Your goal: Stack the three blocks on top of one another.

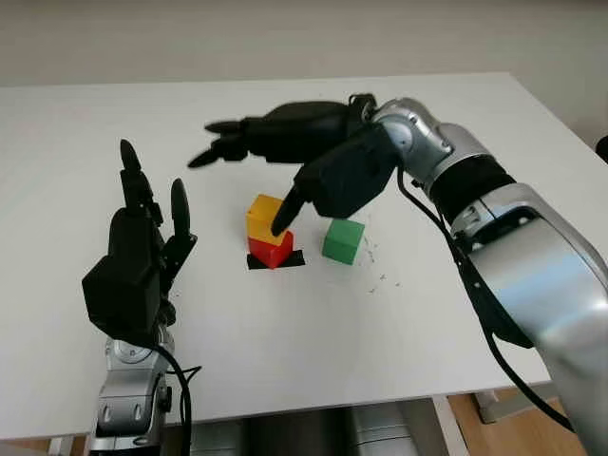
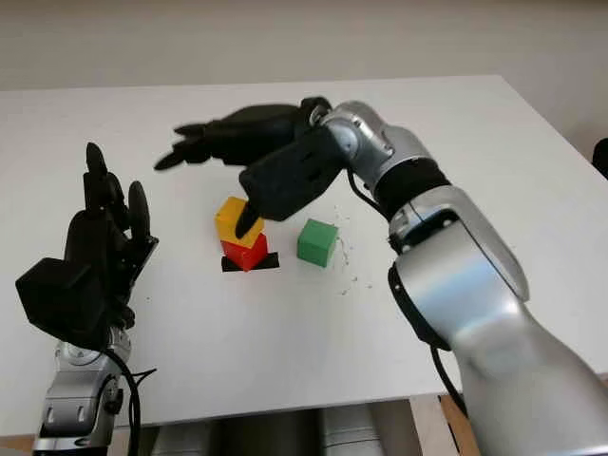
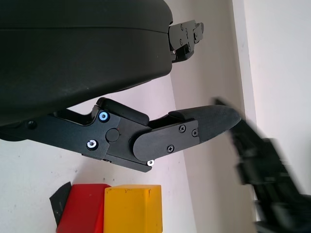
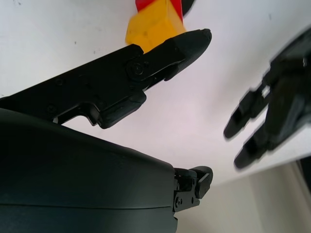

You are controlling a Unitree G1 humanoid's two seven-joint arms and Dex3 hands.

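A yellow block (image 1: 263, 216) sits on a red block (image 1: 274, 252), shifted a little to the left of it. The red block stands on a black tape mark (image 1: 295, 258) at mid-table. A green block (image 1: 343, 240) stands alone on the table just right of the stack. My right hand (image 1: 323, 166) hovers over the stack, open and holding nothing. Its thumb points down at the yellow block's (image 4: 153, 26) right side; I cannot tell whether it touches. My left hand (image 1: 142, 252) is raised at the left, open, well clear of the blocks.
The white table (image 1: 285, 332) runs to its front edge close to my body. Small specks lie on it right of the green block. My right forearm (image 1: 475, 190) reaches in across the right half of the table.
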